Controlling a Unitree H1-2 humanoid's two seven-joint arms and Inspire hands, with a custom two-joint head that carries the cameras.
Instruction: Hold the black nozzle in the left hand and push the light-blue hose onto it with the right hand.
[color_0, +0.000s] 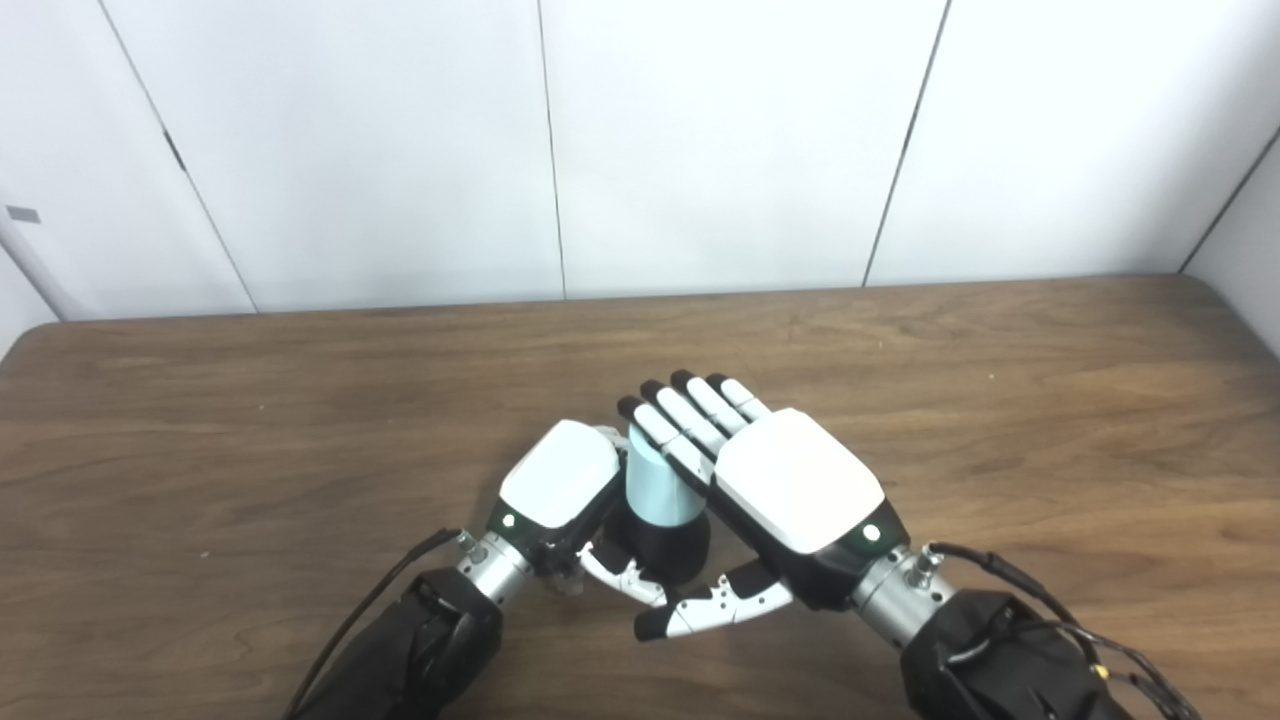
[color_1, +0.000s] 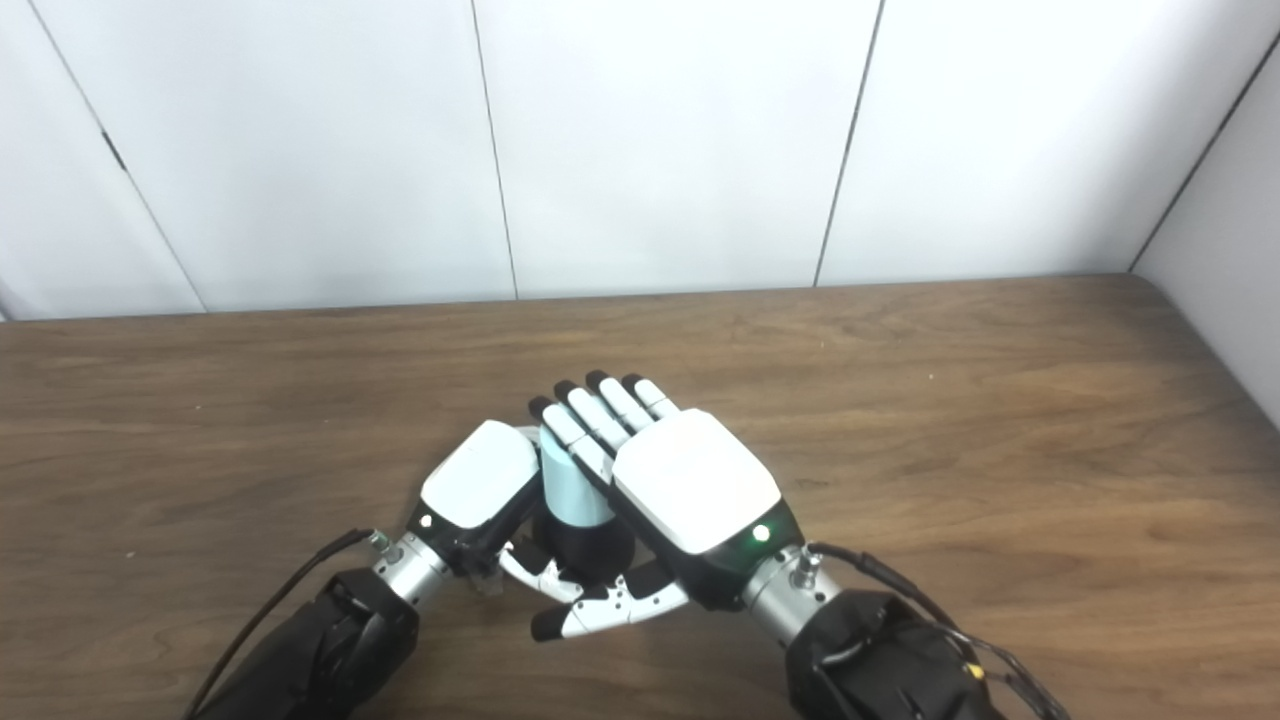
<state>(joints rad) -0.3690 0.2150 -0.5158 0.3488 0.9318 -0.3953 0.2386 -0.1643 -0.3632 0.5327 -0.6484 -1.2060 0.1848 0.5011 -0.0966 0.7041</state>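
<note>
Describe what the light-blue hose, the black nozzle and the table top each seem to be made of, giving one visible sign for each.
Light-blue hose: probably soft plastic or rubber; smooth, matte, evenly coloured.
Black nozzle: likely hard plastic or rubber; dark, dull, hardly any highlights, so uncertain.
Table: wood or a wood-look laminate; brown grain streaks with a low sheen.

Brown wood-grain counter (color_0: 300, 420), far edge against white wall panels (color_0: 700, 140). 1 black nozzle (color_0: 668, 545) stands upright on it near the front, light-blue hose (color_0: 655, 485) rising from its top.
</note>
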